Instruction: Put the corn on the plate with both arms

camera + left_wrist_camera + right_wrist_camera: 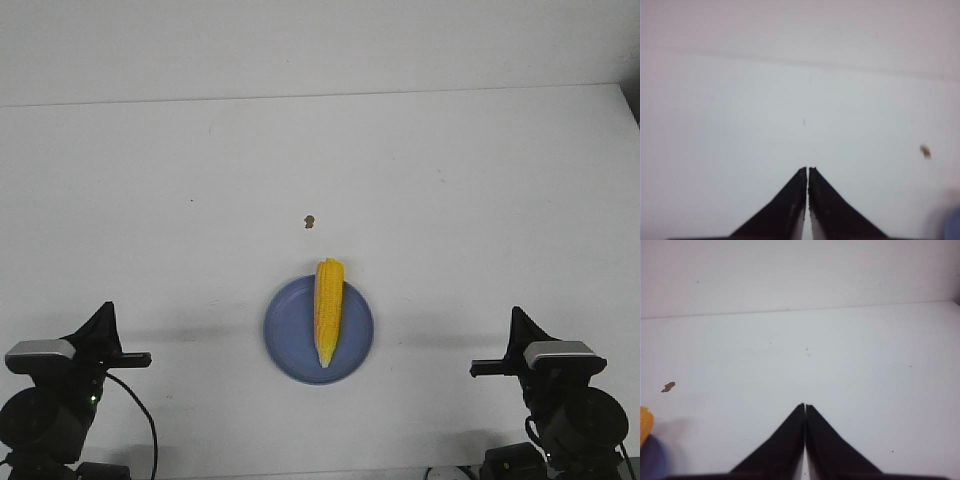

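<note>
Corn [328,311]: it lies on the plate [287,328], near the middle of the desk's [450,180] near edge, thick end overhanging the far rim, pointed tip toward the near edge.
Long axis: near-to-far, roughly in line with the way I face, leaning slightly.
Direction from me: the corn lies between my two arms, to the right of my left pincer [104,318] and to the left of my right pincer [519,320].
Nearer arm: neither, as far as I can judge; both sit about equally far off, well apart from the plate.
Left pincer state: tips closed to a hairline gap in the left wrist view [807,170], holding nothing.
Right pincer state: tips pressed together in the right wrist view [805,406], holding nothing.
Corn's look: yellow-orange, rows of kernels, tapering to a point, about as long as the plate is wide.
Plate's look: round, shallow, periwinkle-blue.
Task standing: I judge the placing done.
Other: a small brown speck [309,221] sits on the desk beyond the plate.
</note>
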